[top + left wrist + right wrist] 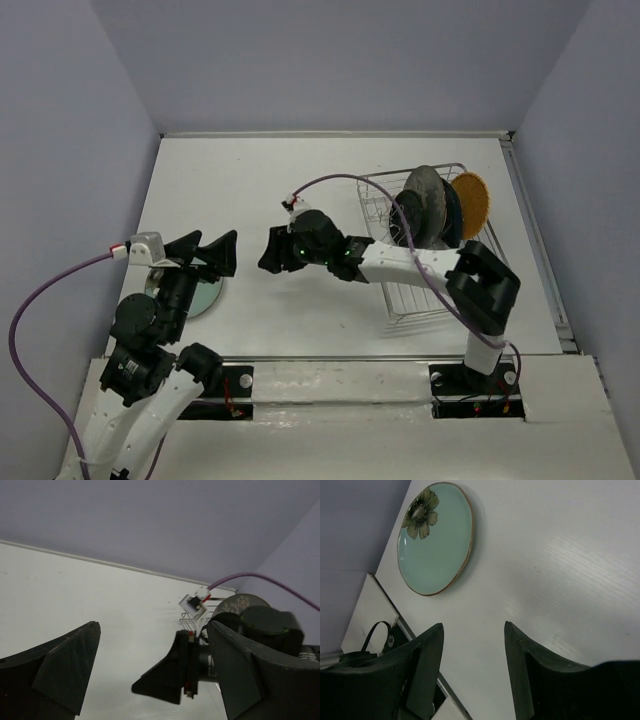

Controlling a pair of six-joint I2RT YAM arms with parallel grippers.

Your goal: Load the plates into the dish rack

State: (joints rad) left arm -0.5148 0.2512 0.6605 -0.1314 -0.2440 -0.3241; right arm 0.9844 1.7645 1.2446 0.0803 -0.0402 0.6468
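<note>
The pale green floral plate (200, 297) lies flat on the white table at the near left and shows whole in the right wrist view (435, 537). My left gripper (207, 250) is open and empty, raised well above the plate's far edge. My right gripper (268, 250) is open and empty over the table's middle, to the right of the plate and facing the left gripper. The wire dish rack (400, 300) at the right holds upright plates: orange (472, 198), dark blue (453, 215), grey (428, 188) and black (408, 222). A cream plate cannot be told apart.
The left wrist view shows my left gripper (152, 627) wide open, with the right gripper (172, 675) close ahead between its fingers, and the rack's corner (192, 622) behind. A purple cable (330, 182) loops over the right arm. Grey walls enclose the table.
</note>
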